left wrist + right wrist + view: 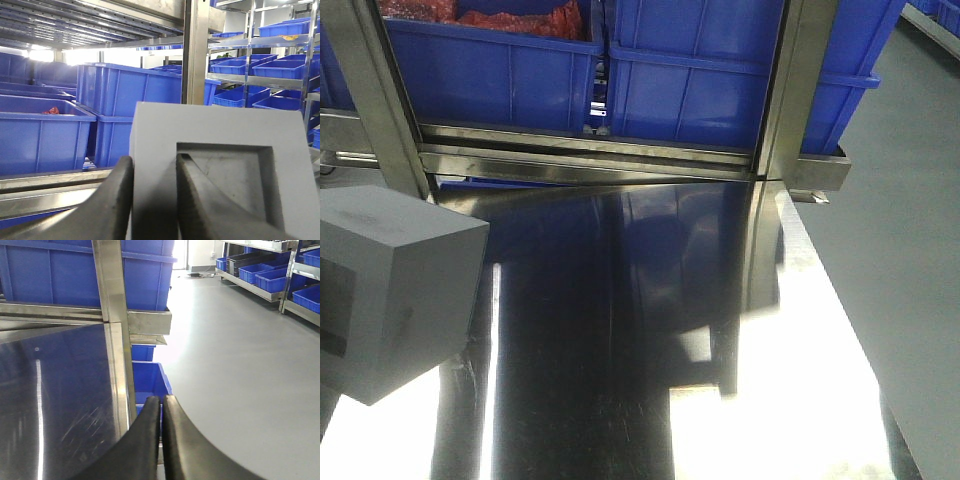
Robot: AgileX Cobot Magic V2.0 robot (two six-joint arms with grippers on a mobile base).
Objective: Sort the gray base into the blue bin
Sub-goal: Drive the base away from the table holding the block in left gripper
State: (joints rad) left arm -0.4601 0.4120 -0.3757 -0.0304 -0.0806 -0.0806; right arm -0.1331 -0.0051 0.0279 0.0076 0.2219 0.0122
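The gray base (390, 290) hangs tilted at the left, lifted above the steel table (620, 330). In the left wrist view my left gripper (154, 160) is shut on one wall of the gray base (215, 125), with one finger outside and one inside its square recess. Blue bins (690, 90) stand on the rack behind the table's far rail; the left one (490, 70) holds red items. They also show ahead in the left wrist view (125, 90). My right gripper (161, 399) is shut and empty over the table's right edge.
Steel posts (380, 100) (800, 90) and a cross rail (590, 150) stand between the table and the bins. A small blue bin (147, 380) sits low beside the table's right edge. Gray floor (240, 365) lies to the right, with more bin racks (270, 70) beyond.
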